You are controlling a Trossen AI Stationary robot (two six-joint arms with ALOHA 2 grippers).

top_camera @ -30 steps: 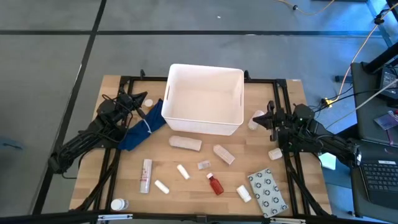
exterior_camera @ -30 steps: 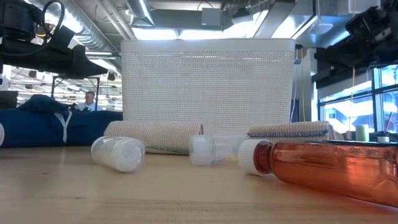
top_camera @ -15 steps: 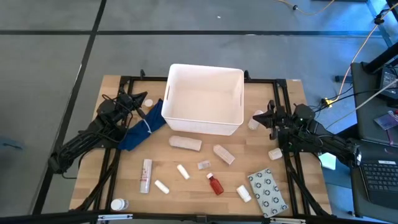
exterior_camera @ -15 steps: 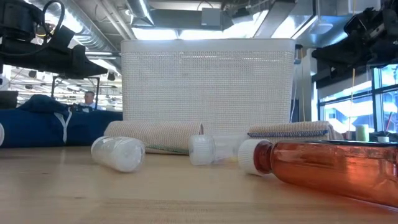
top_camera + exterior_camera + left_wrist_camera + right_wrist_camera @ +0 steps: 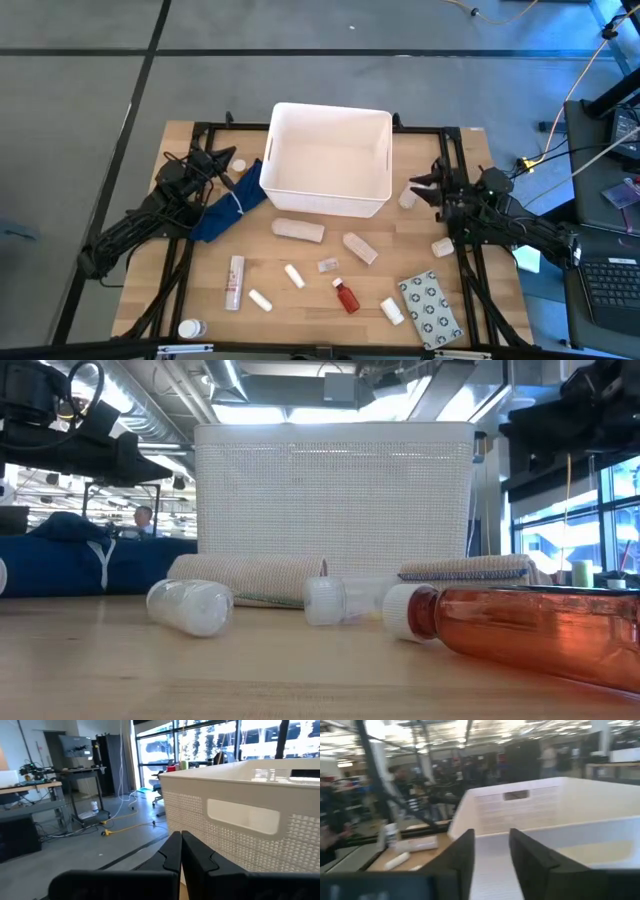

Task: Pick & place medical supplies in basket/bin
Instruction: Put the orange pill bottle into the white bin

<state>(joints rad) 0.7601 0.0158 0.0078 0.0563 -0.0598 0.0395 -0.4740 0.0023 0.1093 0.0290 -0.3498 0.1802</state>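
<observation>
1. My right gripper (image 5: 418,186) hovers just beside the white bin's (image 5: 330,205) right wall, fingers (image 5: 461,857) parted, holding nothing.
2. A small white bottle (image 5: 407,198) lies just under its tips.
3. My left gripper (image 5: 231,165) waits at the bin's opposite side, over the blue cloth (image 5: 225,213); its fingers (image 5: 172,852) are pressed together, empty.
4. The beige rolls (image 5: 299,230), red bottle (image 5: 346,296) and ring-patterned packet (image 5: 431,308) lie on the table, nearer the front edge than both grippers.

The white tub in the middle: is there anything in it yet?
Empty. From above, the white tub shows only its bare white floor, and the supplies, like the red bottle and the beige roll, lie on the table.
</observation>
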